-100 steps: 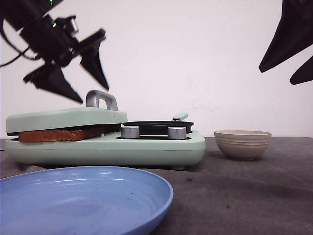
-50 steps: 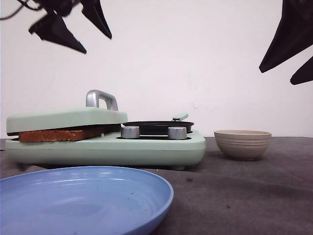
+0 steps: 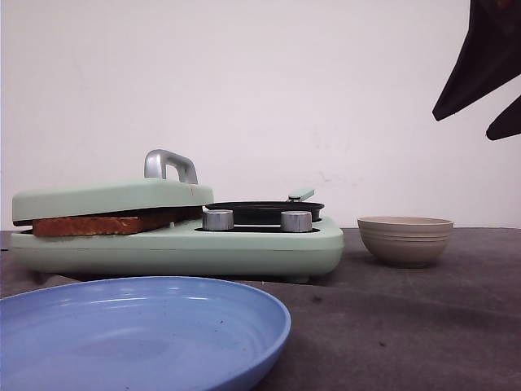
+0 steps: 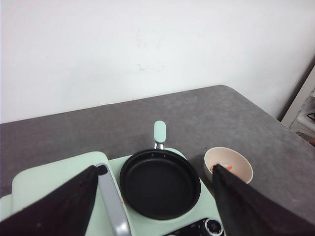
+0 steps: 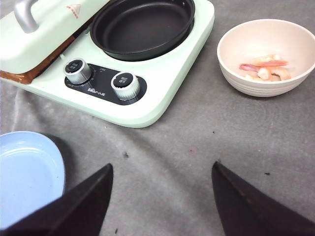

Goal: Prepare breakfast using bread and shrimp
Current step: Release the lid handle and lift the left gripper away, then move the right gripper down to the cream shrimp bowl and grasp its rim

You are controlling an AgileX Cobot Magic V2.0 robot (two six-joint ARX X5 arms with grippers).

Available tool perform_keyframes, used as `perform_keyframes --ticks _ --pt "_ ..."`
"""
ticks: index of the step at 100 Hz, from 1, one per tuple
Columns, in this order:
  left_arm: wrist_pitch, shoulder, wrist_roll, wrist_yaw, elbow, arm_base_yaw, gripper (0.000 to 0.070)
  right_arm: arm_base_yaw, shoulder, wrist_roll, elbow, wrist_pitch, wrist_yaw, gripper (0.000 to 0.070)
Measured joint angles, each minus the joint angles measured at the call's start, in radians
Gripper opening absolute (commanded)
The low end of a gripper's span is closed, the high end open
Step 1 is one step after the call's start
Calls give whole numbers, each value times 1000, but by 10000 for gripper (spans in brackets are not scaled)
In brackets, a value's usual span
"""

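The bread (image 3: 106,223) lies toasted brown under the closed lid (image 3: 114,195) of the mint-green breakfast maker (image 3: 244,248); its crust edge (image 5: 27,76) shows in the right wrist view. Pink shrimp (image 5: 266,69) lie in a beige bowl (image 3: 404,240) to the maker's right. My left gripper (image 4: 155,168) is open high above the empty black pan (image 4: 160,183) and out of the front view. My right gripper (image 3: 462,124) hangs open at the upper right. In its wrist view the right gripper (image 5: 162,165) is over bare table, in front of the maker.
A blue plate (image 3: 244,305) sits empty at the front left, near the camera. Two silver knobs (image 5: 123,84) face forward on the maker. The lid has a grey handle (image 3: 169,163). The pan's green handle (image 4: 160,132) points toward the white wall.
My left gripper has risen from above the lid handle and left the top of the front view. The right gripper and everything on the table stay as they were.
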Motion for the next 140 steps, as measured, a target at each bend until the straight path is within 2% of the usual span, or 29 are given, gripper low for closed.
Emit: perform_keyframes --ticks 18,31,43,65,79,121,140 --pt "92 -145 5 -14 -227 0 389 -31 13 12 37 -21 0 406" --pt "139 -256 -9 -20 -365 0 388 -80 70 14 128 -94 -1 407" --pt "139 -351 -13 -71 -441 0 389 -126 169 -7 240 -177 0 411" --pt "127 -499 -13 -157 -519 0 389 -217 392 -88 472 -271 -5 415" --pt "73 -563 -13 -193 -565 0 389 -278 542 -143 605 -292 -6 415" --pt "-34 -668 -13 -194 -595 0 389 -434 1006 -197 879 -310 -91 415" --pt "-77 -669 -13 -195 -595 0 389 -460 1144 -204 922 -282 -101 415"
